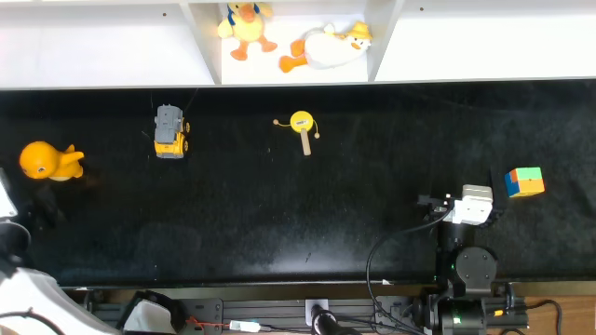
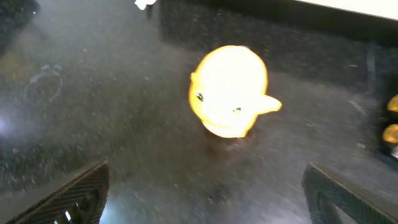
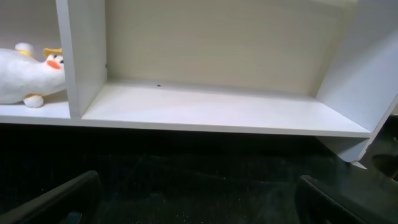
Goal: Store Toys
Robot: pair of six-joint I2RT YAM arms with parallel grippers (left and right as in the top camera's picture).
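Note:
An orange-yellow rubber duck (image 1: 51,161) stands on the black table at the far left. My left gripper (image 2: 208,208) is open, raised some way short of the duck (image 2: 230,90), which faces it, with one finger wide on each side. A grey and yellow toy truck (image 1: 169,132), a yellow rattle with a wooden handle (image 1: 303,128) and a coloured cube (image 1: 524,181) lie on the table. A yellow plush duck (image 1: 247,23) and a white plush duck (image 1: 326,46) sit in the shelf's middle compartment. My right gripper (image 3: 199,211) is open, raised over the table, facing the shelf's bare right compartment (image 3: 224,109).
The white shelf (image 1: 112,56) runs along the table's far edge, split by upright dividers (image 3: 84,56). The right arm (image 1: 466,209) stands near the front right, just left of the cube. Cables trail along the front edge.

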